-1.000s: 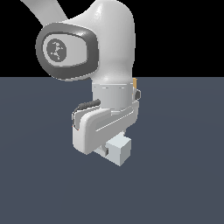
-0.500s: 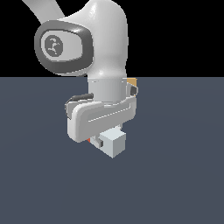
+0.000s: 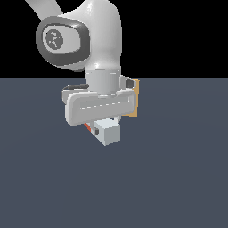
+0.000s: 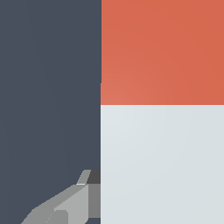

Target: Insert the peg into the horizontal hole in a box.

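Under arm, hand [image 3: 103,127] grasps peg [image 3: 107,132] near colour join, grey end forward, likely for balance; box [image 3: 134,98] just behind arm, hole hidden.

A plain dark slate-grey floor [image 3: 178,178] fills the scene.

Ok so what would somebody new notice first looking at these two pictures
In the exterior view, the big white robot arm fills the middle, blocking most of what lies behind it. Under its hand sticks out the pale end of the peg, and a sliver of the tan box peeks out behind. The wrist view is mostly peg, red-orange above pale grey.
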